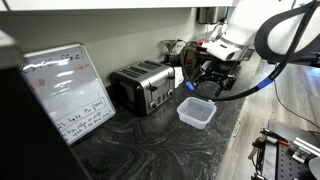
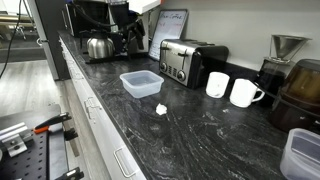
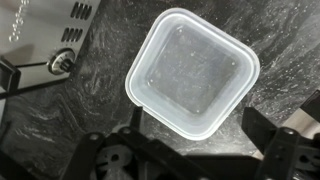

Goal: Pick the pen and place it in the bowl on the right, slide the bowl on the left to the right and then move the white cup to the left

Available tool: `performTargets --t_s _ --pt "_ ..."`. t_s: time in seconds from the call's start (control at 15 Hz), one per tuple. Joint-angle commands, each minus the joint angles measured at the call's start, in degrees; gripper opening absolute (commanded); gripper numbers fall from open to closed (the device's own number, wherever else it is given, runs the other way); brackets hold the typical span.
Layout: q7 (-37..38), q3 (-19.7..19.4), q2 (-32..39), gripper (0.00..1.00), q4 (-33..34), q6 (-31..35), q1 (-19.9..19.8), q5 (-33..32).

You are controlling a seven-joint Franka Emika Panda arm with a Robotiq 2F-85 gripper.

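Wrist view: you look straight down on the translucent tub (image 3: 192, 70). It is square with rounded corners and a raised rim, empty, and sits on the dark veined stone counter (image 3: 280, 30). Your gripper (image 3: 190, 160) frames the lower edge, jaws spread wide with nothing between them. A corner of the chrome toaster (image 3: 45, 30) shows, knob included.

Only an exterior view shows the gripper (image 1: 208, 82) hanging clear above that tub (image 1: 196, 112), near the toaster (image 1: 145, 85). A scribbled whiteboard (image 1: 68, 90) leans at the counter's end.

Only in an exterior view do you get the white cup (image 2: 217, 84). It is plain and cylindrical, standing between the toaster (image 2: 190, 62) and a handled mug (image 2: 244, 93). A second tub (image 2: 300, 155) sits well apart, at the frame edge. A steel kettle (image 2: 97, 47) stands far back.

You cannot make out the pen in any view.
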Motion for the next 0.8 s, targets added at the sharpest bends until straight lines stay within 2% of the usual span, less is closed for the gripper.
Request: performTargets --t_s 0.0,0.07,0.13,0.2,0.33,0.6,0.73 --pt "15.82 8.12 0.79 1.0 -1.31 3.58 -9.85 -9.64" --pt "20.82 10.51 0.6 1.0 -0.58 -1.03 -12.34 -14.17" --pt "14.98 4.61 0.03 1.0 -0.73 0.84 -5.72 -10.18" --pt "18.69 6.18 0.06 1.0 -0.81 0.01 -7.61 -13.01" --pt "20.88 7.37 0.06 1.0 -0.81 -0.7 -8.87 -14.28" --pt "20.94 7.44 0.06 1.0 -0.81 -0.77 -9.05 -14.31" --pt "21.73 7.28 1.48 1.0 -0.25 -3.35 -8.08 -13.27"
